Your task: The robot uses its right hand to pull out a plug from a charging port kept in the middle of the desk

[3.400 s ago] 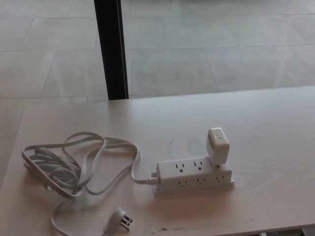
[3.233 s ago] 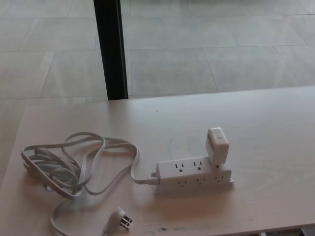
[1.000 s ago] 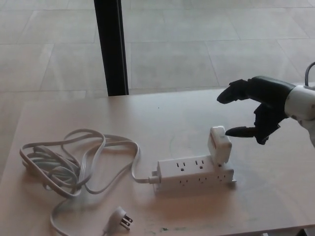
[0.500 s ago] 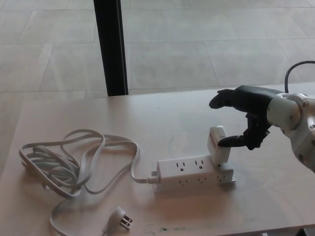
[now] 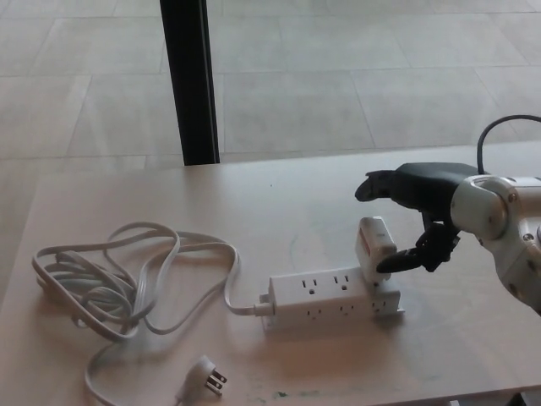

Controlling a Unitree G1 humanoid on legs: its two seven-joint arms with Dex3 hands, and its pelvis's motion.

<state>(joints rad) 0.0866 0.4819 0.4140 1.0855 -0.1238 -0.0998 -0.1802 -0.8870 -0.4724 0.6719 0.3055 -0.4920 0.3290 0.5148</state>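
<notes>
One plug [image 5: 374, 246] sits seated in the right end of the strip [image 5: 334, 300], mid-desk [image 5: 473, 338], with its cord [image 5: 127, 283] coiled to the left. Just right of it, the right hand [image 5: 418, 207] is spread, fingers around the plug but not clamped. Gripping and pulling remain.

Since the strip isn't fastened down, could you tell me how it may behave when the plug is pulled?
The strip looks light and lies loose on the desk, so it may lift or slide. The plug stands upright, but it may rock free. The slack cord won't anchor it.
</notes>
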